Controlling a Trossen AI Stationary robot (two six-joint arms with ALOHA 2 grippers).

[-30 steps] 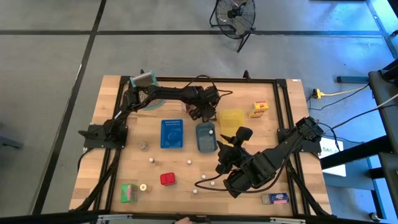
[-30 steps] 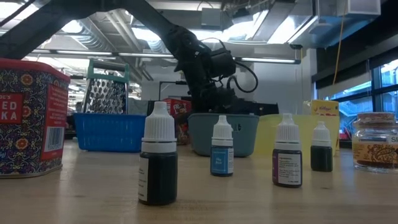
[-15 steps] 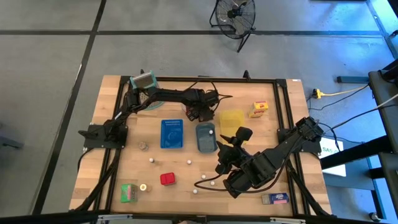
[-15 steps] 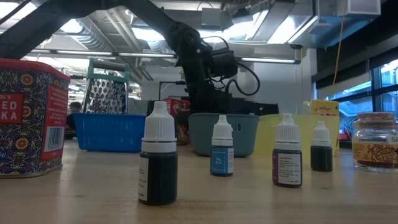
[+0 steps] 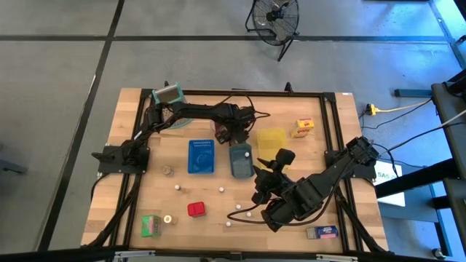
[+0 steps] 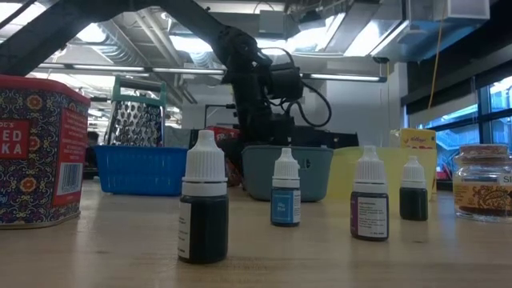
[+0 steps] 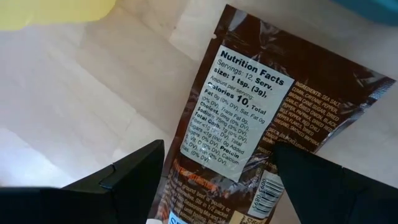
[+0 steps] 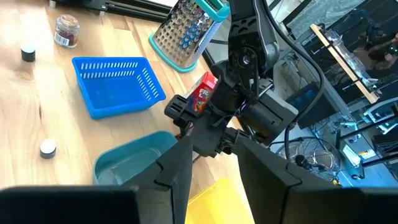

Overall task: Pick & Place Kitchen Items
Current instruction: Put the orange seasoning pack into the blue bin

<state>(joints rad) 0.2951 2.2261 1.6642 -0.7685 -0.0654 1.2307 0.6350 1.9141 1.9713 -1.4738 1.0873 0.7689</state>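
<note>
Wooden bench on a grey floor, ringed by a black frame. Left tool is lowered near the far edge, fingers spread wide on either side of a flat brown foil packet with a white nutrition label, which lies on the wood; contact cannot be confirmed. Just beside it stand the grey-blue plastic tray, the blue slotted tray and the yellow tray. Right tool hangs above the middle of the bench, fingers partly parted, holding nothing visible. White-capped dropper bottles stand near the front edge, with the patterned red tin and the small glass jar.
</note>
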